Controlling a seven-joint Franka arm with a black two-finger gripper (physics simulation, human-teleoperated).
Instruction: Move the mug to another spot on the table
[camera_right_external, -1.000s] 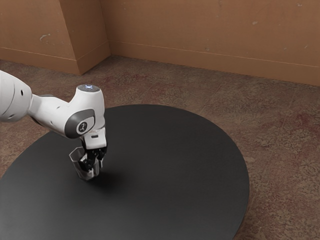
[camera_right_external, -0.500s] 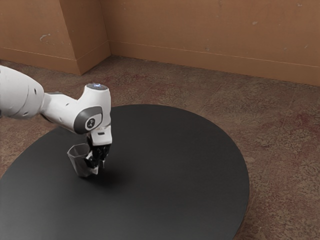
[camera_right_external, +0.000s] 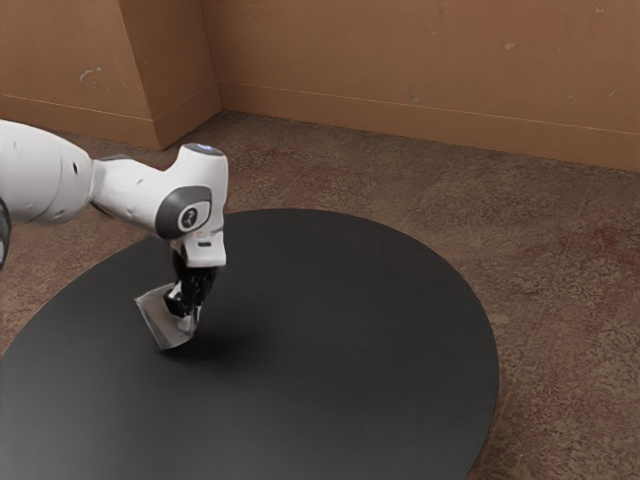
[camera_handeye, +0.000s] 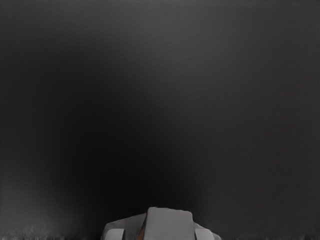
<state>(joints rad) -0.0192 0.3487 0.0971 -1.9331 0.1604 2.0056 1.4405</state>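
A grey mug (camera_right_external: 161, 320) hangs tilted just above the left part of the round black table (camera_right_external: 350, 330), its lower edge close to the tabletop over a dark shadow. My gripper (camera_right_external: 188, 299) reaches down from the white arm and is shut on the mug at its right side, the black fingers clamping its wall. In the wrist view a pale grey part of the mug (camera_handeye: 167, 225) sits right under my hand against the dark tabletop (camera_handeye: 160, 100).
The table's wide black surface stretches toward the exterior view's right and front. Brown carpet (camera_right_external: 540, 250) surrounds it, and wooden walls with a jutting corner (camera_right_external: 165, 70) stand well behind.
My hand has moved slightly toward the exterior view's right and up, carrying the mug. The mug has tipped from upright to a clear tilt.
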